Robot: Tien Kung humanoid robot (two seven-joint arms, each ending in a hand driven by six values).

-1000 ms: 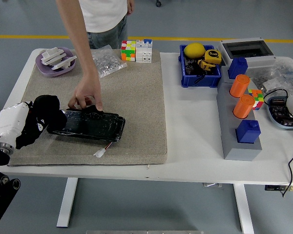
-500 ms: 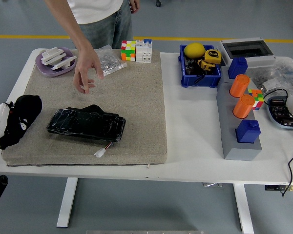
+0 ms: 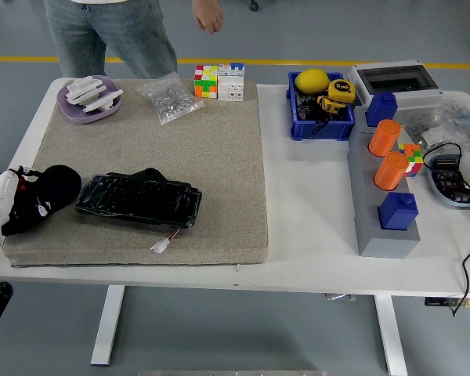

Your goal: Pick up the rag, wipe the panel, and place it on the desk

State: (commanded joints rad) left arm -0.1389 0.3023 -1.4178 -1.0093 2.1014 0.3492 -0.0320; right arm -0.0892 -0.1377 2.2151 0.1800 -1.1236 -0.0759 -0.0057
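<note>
Robot's left hand [image 3: 33,200], black-gloved, seems closed around a dark cloth rag [image 3: 55,188] just left of the glossy black rectangular panel [image 3: 139,200] on the beige mat [image 3: 219,157]. Let go and draw the hand back.

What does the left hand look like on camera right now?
Only the left hand shows, at the picture's left edge: a white, rounded forearm shell leading into a black hand with small white marks. Below it hangs black arm hardware with round fittings. Some cables are visible on the table.
</note>
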